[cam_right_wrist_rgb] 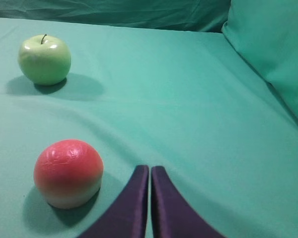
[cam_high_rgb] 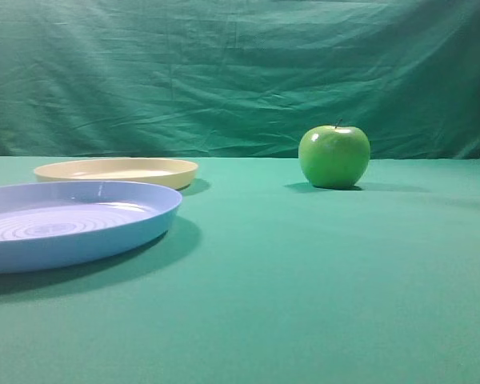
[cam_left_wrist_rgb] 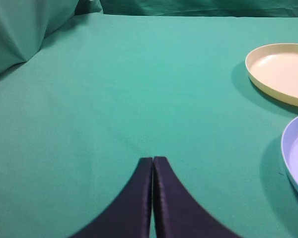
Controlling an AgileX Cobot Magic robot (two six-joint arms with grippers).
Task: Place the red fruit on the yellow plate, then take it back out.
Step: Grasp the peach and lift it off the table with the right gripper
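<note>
Fruit first: the red fruit (cam_right_wrist_rgb: 68,172) sits on the green-covered bench (cam_right_wrist_rgb: 188,109), just left of the right jaws (cam_right_wrist_rgb: 149,168) and level with their tips, untouched. Those jaws are pressed together, holding nothing. The green apple (cam_right_wrist_rgb: 44,59) stands well ahead and to their left. From the left wrist view, the left jaws (cam_left_wrist_rgb: 152,159) are likewise together and empty, with the yellow plate (cam_left_wrist_rgb: 280,74) ahead and far to their right, nothing on it, and the light blue plate (cam_left_wrist_rgb: 295,153) nearer on the same side. By my reading, the task stands at its opening step, the pick-up not yet begun. The next move calls for the right jaws to part, shift left over the fruit and close around its smooth, round sides.
</note>
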